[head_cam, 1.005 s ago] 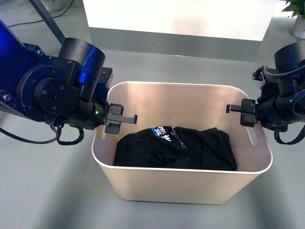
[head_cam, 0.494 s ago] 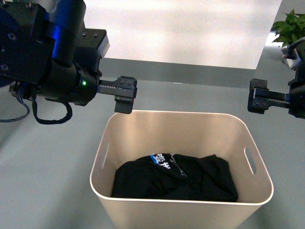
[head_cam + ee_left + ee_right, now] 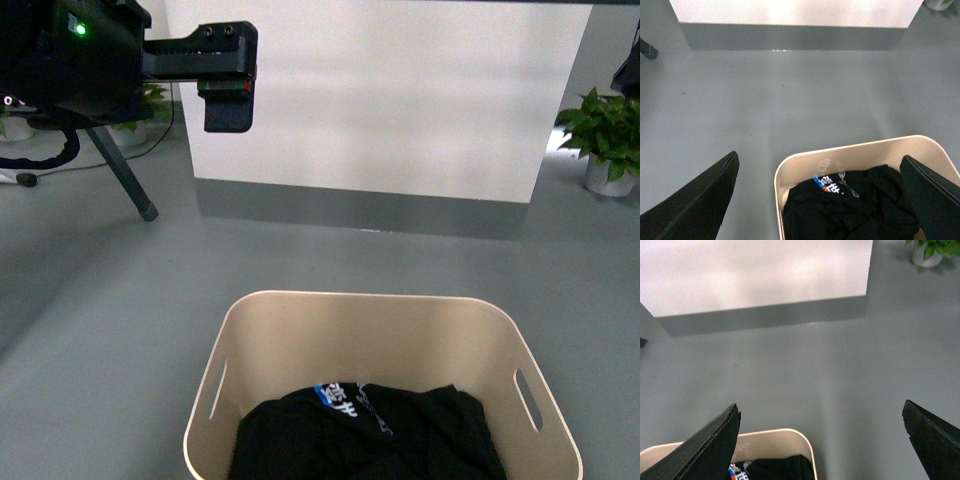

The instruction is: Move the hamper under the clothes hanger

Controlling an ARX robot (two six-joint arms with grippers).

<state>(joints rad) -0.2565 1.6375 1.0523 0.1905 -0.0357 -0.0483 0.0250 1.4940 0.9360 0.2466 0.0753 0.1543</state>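
Observation:
The beige hamper (image 3: 350,298) stands on the grey floor right in front of me, with a black garment (image 3: 370,432) lying in it. High above and left of it, my left gripper (image 3: 226,78) is open and holds nothing. In the left wrist view its spread fingers frame the hamper (image 3: 805,167) below the gripper (image 3: 818,155). My right gripper (image 3: 821,404) is open too, over the floor past one hamper corner (image 3: 790,432). Far left stands a slanted dark grey leg of the clothes hanger (image 3: 125,175); its bar just shows along the top edge of the front view.
A big white block (image 3: 380,100) with a grey base runs across the floor behind the hamper. A potted plant (image 3: 600,130) stands at the far right. A black cable (image 3: 40,165) hangs under my left arm.
Both arms rose up from the hamper's sides. The left gripper is now high at the top left; the right has partly left the front view. The hamper sits lower in the picture.

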